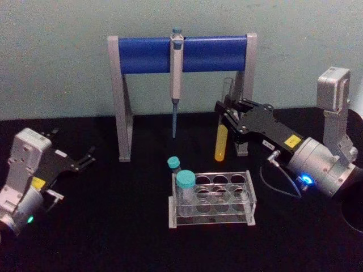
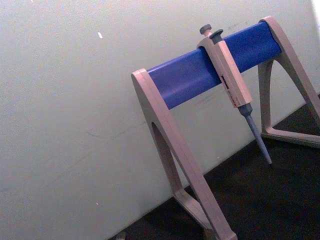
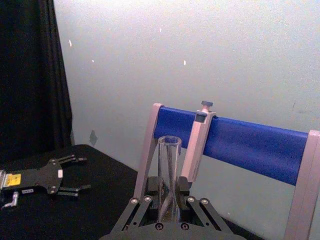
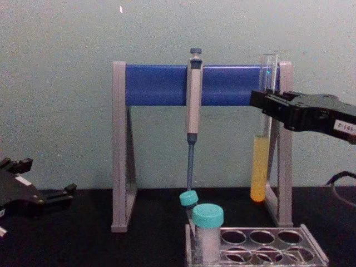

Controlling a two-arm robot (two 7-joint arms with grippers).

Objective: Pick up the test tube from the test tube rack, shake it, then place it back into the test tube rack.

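Black cloth covers the table [image 1: 113, 232], and nearest of all on it sits the test tube rack [image 1: 211, 222], a low clear plastic block with two rows of round holes. Two white vials with teal caps stand at its left end, the larger vial [image 1: 185, 180] in the front row and the smaller vial [image 1: 173, 162] just behind it. The other holes I can see are empty.

Off to the left, the left gripper [image 1: 88, 157] lies low over the table, well away from the rack, its black fingers spread apart with nothing between them.

Farther back on the right, the right gripper [image 1: 227, 116] reaches in above the table and is clamped on the test tube [image 1: 221, 141] around its upper part. The tube hangs upright, out of the rack, behind and a little right of the rack's middle. Yellow liquid fills its lower part, and its open mouth stands above the fingers. From the chest view its round bottom is higher than the rack's top.

Behind the tube stands the pipette stand [image 1: 142, 54], grey legs under a blue bar, with a pipette [image 1: 176, 73] hung at the middle, tip down. A pale wall [image 1: 57, 56] closes the scene.
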